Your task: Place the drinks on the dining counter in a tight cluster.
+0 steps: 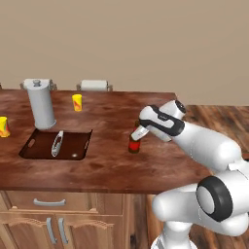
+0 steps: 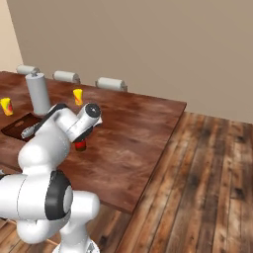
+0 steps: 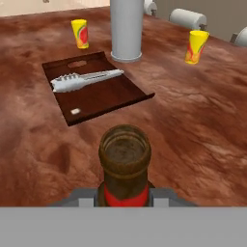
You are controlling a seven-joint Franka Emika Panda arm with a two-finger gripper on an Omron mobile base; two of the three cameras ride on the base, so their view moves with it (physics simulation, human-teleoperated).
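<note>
Left base view: the pincer is clamped on the small dark brown bottle, which stands upright on the tabletop, right of the dark brown tray. A pair of grey tongs lies across the tray.

Right base view: the bottle shows just below the arm, near the tabletop's middle.

Hand view: the bottle's open mouth sits between the pincer tips; beyond it, two yellow cups and a grey cylinder.
</note>
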